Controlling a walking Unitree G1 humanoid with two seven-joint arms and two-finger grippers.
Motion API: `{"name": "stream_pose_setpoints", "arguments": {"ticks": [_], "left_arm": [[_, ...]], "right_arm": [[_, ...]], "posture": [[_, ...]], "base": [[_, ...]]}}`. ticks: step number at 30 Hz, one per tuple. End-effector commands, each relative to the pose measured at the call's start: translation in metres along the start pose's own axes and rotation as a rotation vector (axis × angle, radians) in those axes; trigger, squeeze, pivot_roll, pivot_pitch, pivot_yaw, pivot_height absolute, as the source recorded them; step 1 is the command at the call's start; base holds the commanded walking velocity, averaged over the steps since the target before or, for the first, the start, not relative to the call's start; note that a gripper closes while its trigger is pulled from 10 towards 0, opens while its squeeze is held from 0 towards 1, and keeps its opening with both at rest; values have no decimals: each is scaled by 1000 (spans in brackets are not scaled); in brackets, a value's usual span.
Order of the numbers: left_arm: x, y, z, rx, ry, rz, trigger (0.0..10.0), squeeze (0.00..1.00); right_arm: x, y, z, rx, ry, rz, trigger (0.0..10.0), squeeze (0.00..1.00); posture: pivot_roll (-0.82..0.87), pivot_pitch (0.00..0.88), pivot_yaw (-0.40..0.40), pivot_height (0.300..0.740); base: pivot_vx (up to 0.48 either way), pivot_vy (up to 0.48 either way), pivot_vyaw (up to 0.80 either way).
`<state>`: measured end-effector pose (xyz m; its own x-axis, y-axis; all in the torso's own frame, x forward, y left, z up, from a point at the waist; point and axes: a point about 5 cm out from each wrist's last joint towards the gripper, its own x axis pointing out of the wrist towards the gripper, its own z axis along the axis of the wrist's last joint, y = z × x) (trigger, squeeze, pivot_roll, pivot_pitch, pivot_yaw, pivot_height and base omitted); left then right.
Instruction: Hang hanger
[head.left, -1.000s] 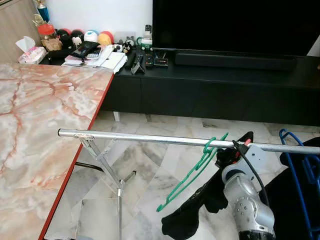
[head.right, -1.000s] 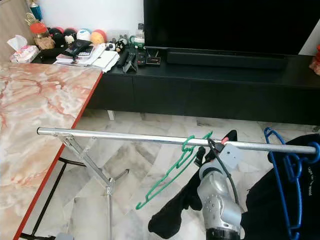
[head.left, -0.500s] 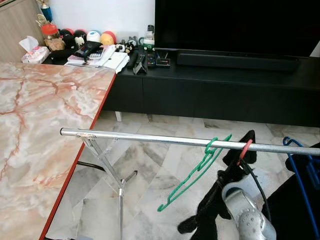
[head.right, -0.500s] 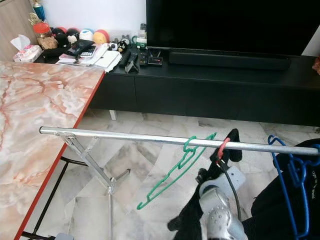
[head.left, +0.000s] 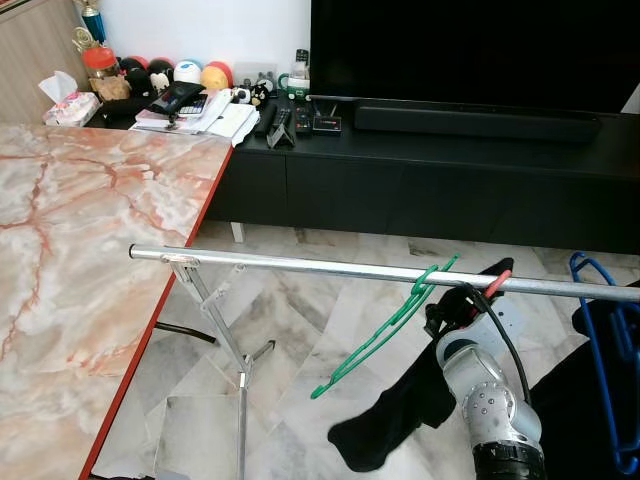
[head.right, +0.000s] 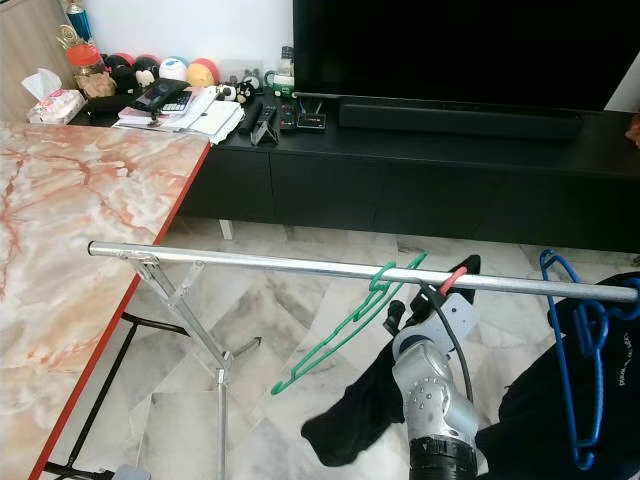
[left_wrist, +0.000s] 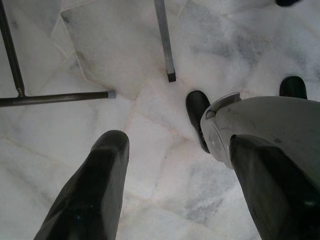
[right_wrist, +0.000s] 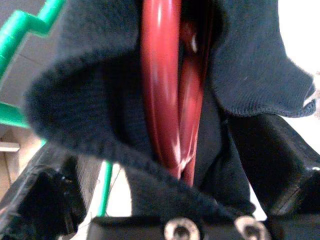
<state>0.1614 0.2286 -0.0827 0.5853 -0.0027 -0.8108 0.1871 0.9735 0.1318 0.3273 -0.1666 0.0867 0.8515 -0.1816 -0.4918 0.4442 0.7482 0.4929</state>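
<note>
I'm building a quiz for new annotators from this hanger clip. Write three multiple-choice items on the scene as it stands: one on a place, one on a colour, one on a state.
1. Where does the green hanger hang?
A. On the metal rail
B. On the marble table
C. On the TV cabinet

2. What colour is the hanger at the rail's far right end?
A. Yellow
B. Blue
C. White

3. What is the right tool doing?
A. Hanging idle and open
B. Gripping the rail's leg
C. Open around a red hanger with dark cloth

Key:
1 A: its hook sits over the metal rail, beside the red hanger's hook.
2 B: a blue hanger hangs there with dark clothing.
3 C: in the right wrist view the red hanger, wrapped in dark cloth, runs between the fingers.

The left tool hangs open over the floor.
</note>
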Motion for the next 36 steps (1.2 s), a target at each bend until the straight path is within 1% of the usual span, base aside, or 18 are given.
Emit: {"name": "stream_pose_setpoints", "arguments": {"ticks": [1,4,7,11,14,16,19,20,21,22,27,28,30,31,32,33,34,36], "left_arm": [[-2,-3,-9,8,34,-10,10000,0],[-2,-3,-9,10,34,-10,10000,0],[-2,-3,-9,14,33,-10,10000,0],[-1,-4,-8,18,29,-7,10000,0],[-1,-4,-8,19,29,-7,10000,0],[-1,-4,-8,20,28,-7,10000,0],[-2,-4,-8,21,29,-7,10000,0],[-2,-3,-9,22,29,-7,10000,0],[-2,-3,-9,24,30,-6,10000,0],[-2,-3,-9,25,31,-6,10000,0],[-2,-2,-9,25,33,-3,10000,0],[-2,-2,-10,25,34,-3,10000,0],[-2,-2,-10,26,34,-3,10000,0],[-2,-2,-10,26,34,-3,10000,0],[-2,-2,-10,26,34,-3,10000,0],[-2,-2,-10,26,34,-3,10000,0],[-2,-2,-10,26,34,-3,10000,0],[-2,-2,-10,25,34,-3,10000,0]], "right_arm": [[1,5,10,2,-45,-1,10000,0],[1,2,10,-7,-57,-14,10000,0],[1,0,12,-32,-97,-20,10000,0],[1,3,19,-62,-164,6,10000,0],[1,5,20,-71,-180,17,10000,0],[2,7,19,-82,-168,22,10000,0],[3,7,10,-92,-120,19,10000,0],[3,6,6,-91,-101,15,4745,0],[4,5,2,-91,-86,10,4745,0],[4,5,-3,-91,-63,14,0,0],[5,5,-7,-89,-52,12,0,0],[5,5,-7,-96,-53,12,1373,0],[5,5,-7,-101,-53,12,1373,0],[6,5,-8,-101,-50,11,2980,0],[6,6,-8,-101,-46,11,8902,0],[6,6,-8,-101,-45,12,8902,0],[6,7,-9,-101,-44,12,10000,0],[6,7,-8,-101,-49,15,10000,0]], "posture": [[14,126,3,740],[15,127,3,740],[14,129,4,740],[16,128,3,740],[17,128,3,740],[16,126,2,740],[17,127,2,740],[19,126,2,740],[19,126,2,740],[19,128,2,740],[21,128,3,740],[21,128,3,740],[21,128,3,740],[21,128,3,740],[22,127,3,740],[22,127,3,740],[22,128,4,740],[22,128,3,740]], "base": [[0,0,0],[0,0,0],[0,0,0],[0,0,0],[0,0,0],[0,0,0],[0,0,0],[0,0,0],[0,0,0],[0,0,0],[0,0,0],[0,0,0],[0,0,0],[0,0,0],[0,0,0],[0,0,0],[0,0,0],[0,0,0]]}}
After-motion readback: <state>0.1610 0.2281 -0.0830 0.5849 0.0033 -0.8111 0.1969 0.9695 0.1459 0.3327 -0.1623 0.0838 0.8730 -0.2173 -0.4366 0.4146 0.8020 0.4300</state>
